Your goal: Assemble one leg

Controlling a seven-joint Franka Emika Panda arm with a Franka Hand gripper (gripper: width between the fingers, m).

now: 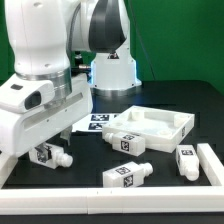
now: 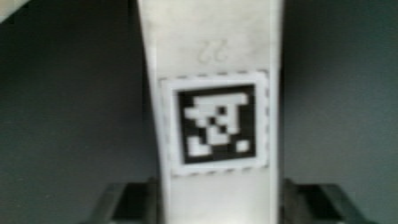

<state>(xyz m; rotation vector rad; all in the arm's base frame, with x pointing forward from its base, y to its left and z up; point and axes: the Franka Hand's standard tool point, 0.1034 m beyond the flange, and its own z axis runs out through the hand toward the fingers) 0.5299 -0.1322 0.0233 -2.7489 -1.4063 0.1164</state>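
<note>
My gripper [image 1: 47, 150] is at the exterior view's lower left, low over the black table. It is opening around a white leg [image 1: 52, 156] with a black-and-white tag, whose narrower end points to the exterior view's right. In the wrist view the leg [image 2: 214, 110] fills the gap between the two dark fingers [image 2: 128, 203] of the gripper [image 2: 214, 203], its tag facing the camera. Three more legs lie loose: one [image 1: 128, 142] by the tray-like panel, one [image 1: 127, 176] near the front, one [image 1: 186, 160] at the right.
The large white square panel [image 1: 185, 121] lies behind the loose legs at the right. A marker board tag [image 1: 98, 122] shows by the robot base [image 1: 112, 72]. A white bar [image 1: 212, 165] runs along the right edge and a white strip [image 1: 120, 194] along the front.
</note>
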